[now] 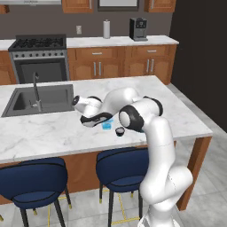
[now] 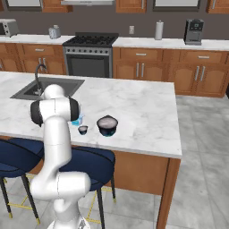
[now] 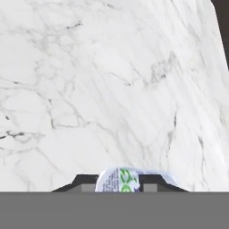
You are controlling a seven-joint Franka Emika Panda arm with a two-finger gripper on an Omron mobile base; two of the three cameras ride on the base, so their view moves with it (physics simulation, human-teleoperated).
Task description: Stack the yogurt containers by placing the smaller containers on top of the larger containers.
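While the right base view shows the dark tub (image 2: pixel 107 125), the hand (image 3: pixel 120 182) pinches the light-blue cup (image 3: pixel 120 180).

Green print on light-blue cup (image 3: pixel 120 180) lid, unreadable.

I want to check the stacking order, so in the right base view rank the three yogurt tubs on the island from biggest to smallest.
1. wide dark tub
2. light-blue cup, partly hidden by the arm
3. tiny dark cup

Both base views look down over the marble island (image 1: pixel 53 133) from behind; the hand view hovers close above it.
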